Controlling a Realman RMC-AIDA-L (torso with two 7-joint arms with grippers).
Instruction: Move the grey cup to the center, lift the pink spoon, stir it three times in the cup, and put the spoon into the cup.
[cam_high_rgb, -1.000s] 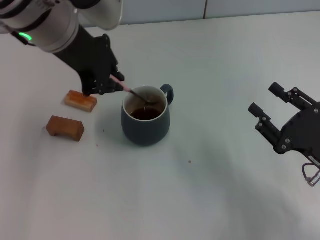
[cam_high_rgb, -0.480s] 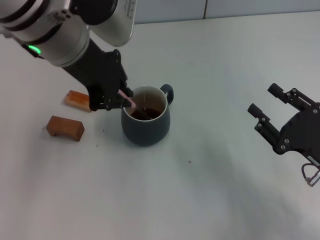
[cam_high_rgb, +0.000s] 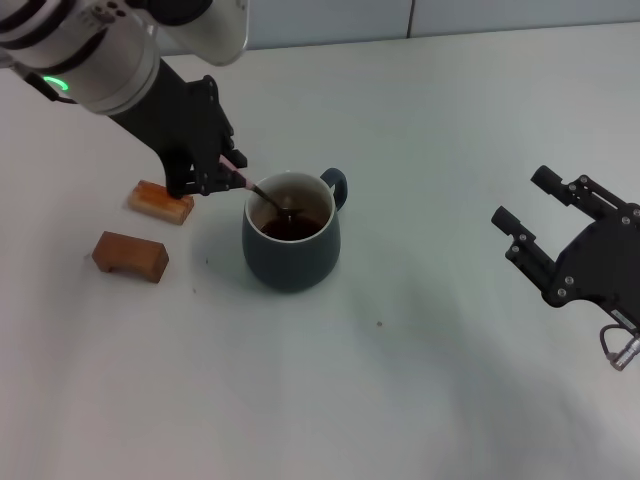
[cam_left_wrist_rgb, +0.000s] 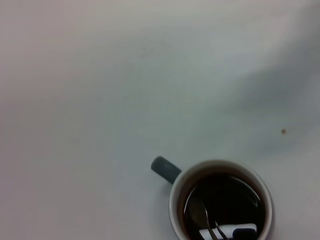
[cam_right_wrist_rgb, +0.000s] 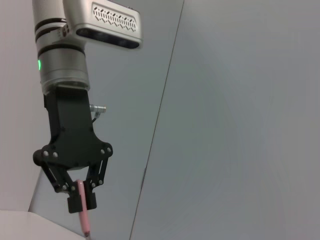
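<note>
One left gripper, fingers pinching pink spoon in grey cup; right gripper fingers spread.

Head cam is looking down over the whole table; left wrist cam is hovering close above the cup, which the head also sees; right wrist cam is facing left from afar.

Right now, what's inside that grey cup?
The grey cup holds dark brown liquid, with the pink spoon reaching in, gripped by the left gripper. The spoon's tip above the liquid is visible.
</note>
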